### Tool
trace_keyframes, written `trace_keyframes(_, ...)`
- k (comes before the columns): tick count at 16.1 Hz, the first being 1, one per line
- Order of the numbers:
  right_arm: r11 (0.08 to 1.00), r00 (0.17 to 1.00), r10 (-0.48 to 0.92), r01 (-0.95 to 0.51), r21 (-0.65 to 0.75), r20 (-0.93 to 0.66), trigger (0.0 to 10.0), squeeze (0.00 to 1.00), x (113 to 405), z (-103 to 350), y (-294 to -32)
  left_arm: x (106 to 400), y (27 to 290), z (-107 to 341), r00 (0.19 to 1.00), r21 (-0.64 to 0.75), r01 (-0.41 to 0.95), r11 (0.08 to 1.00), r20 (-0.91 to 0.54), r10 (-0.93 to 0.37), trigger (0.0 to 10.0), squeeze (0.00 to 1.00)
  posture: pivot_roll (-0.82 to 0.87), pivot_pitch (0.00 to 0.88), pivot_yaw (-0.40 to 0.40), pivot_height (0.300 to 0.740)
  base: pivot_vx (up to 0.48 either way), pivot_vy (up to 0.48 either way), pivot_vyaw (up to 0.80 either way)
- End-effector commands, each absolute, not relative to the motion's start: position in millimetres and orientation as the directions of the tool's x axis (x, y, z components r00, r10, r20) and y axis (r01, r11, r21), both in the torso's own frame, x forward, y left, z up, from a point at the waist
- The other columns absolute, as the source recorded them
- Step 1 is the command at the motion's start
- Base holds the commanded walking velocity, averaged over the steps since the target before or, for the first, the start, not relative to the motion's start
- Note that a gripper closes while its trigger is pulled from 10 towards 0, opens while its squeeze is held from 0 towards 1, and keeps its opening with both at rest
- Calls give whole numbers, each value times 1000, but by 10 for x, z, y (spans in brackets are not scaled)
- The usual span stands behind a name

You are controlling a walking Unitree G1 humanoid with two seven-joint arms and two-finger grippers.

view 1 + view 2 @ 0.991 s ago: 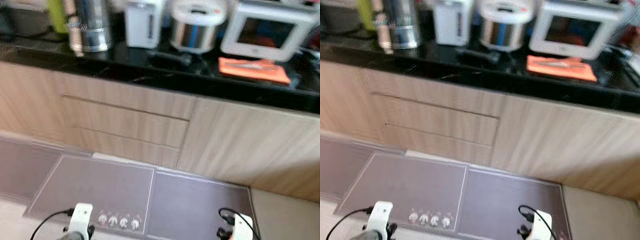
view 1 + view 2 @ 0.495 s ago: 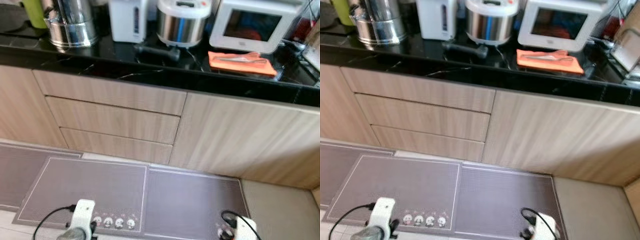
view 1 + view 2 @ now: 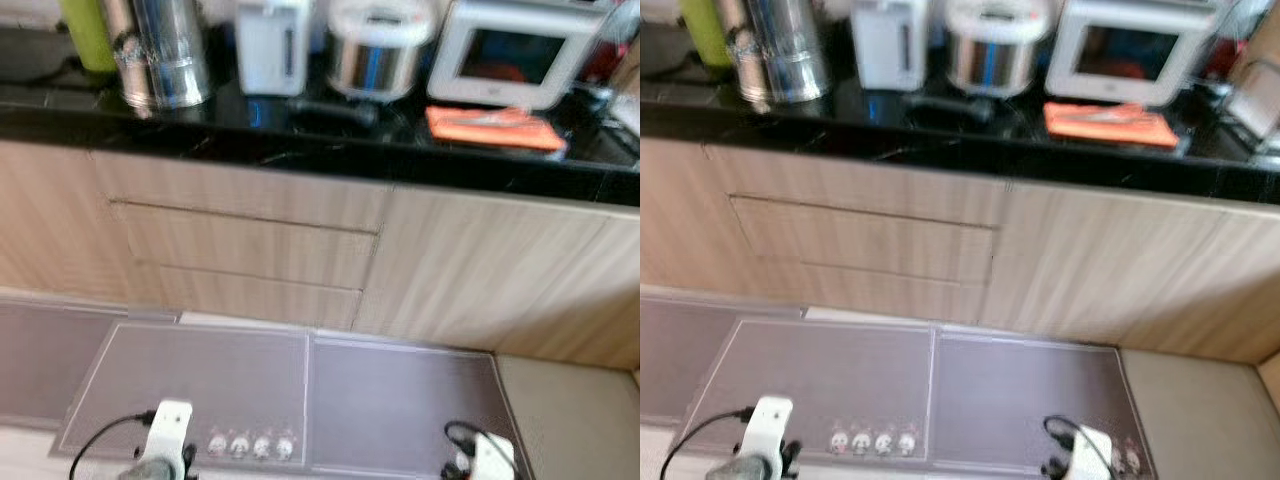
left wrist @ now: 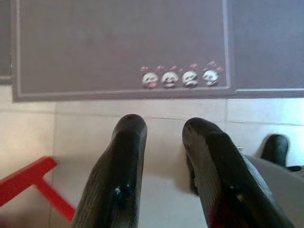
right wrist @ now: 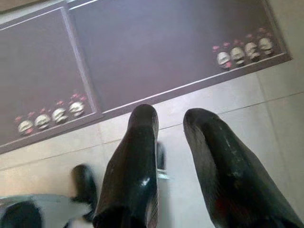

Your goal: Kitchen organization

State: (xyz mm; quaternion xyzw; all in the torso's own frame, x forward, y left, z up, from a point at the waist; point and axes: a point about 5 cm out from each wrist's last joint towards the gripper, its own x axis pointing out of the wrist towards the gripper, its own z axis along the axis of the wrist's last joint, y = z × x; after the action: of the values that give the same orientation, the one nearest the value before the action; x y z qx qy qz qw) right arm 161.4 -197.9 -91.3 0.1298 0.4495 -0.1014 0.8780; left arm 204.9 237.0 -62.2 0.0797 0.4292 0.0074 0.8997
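Observation:
A black countertop (image 3: 300, 140) runs across the far side, above pale wood drawers (image 3: 250, 245). On it stand a green bottle (image 3: 85, 35), a steel pot (image 3: 165, 60), a white kettle (image 3: 270, 45), a rice cooker (image 3: 380, 50) and a white oven (image 3: 520, 60). An orange cloth (image 3: 495, 125) lies before the oven, with a thin utensil on top. A black handle-like object (image 3: 335, 110) lies before the rice cooker. Both arms hang low over the floor. My left gripper (image 4: 164, 126) and right gripper (image 5: 170, 118) are open and hold nothing.
Grey floor mats (image 3: 250, 390) with a small panda print (image 4: 180, 78) lie along the foot of the cabinets, on pale tiles (image 5: 228, 109). A red bar (image 4: 33, 183) lies on the tiles beside the left gripper. A cabinet door (image 3: 480, 270) is right of the drawers.
The whole picture has shifted and blurred, so the camera has moved. The countertop things keep their places, and both arms still hang low.

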Motion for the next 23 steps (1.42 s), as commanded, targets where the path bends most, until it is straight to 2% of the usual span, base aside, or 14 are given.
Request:
trace_keyframes(1,941,581,-75,309,134,-811,10000,0,1633,-897,-2032,2045,2364,-626,630,164,78,983,-772,79,10000,0,197,0,-66,740,0,0,0)
trace_keyframes(15,956,592,-58,266,127,-804,10000,0,1670,-878,-2039,2064,2373,-617,626,213,103,972,-773,103,10000,0,195,0,-69,740,0,0,35)
trace_keyframes(17,941,593,-71,305,143,-802,10000,0,1664,-879,-2047,2068,2365,-617,627,214,104,971,-772,103,10000,0,195,0,-72,740,0,0,0)
trace_keyframes(23,944,593,-68,298,140,-802,10000,0,1659,-877,-2072,2059,2345,-628,623,206,96,974,-776,103,10000,0,194,0,-82,740,0,0,0)
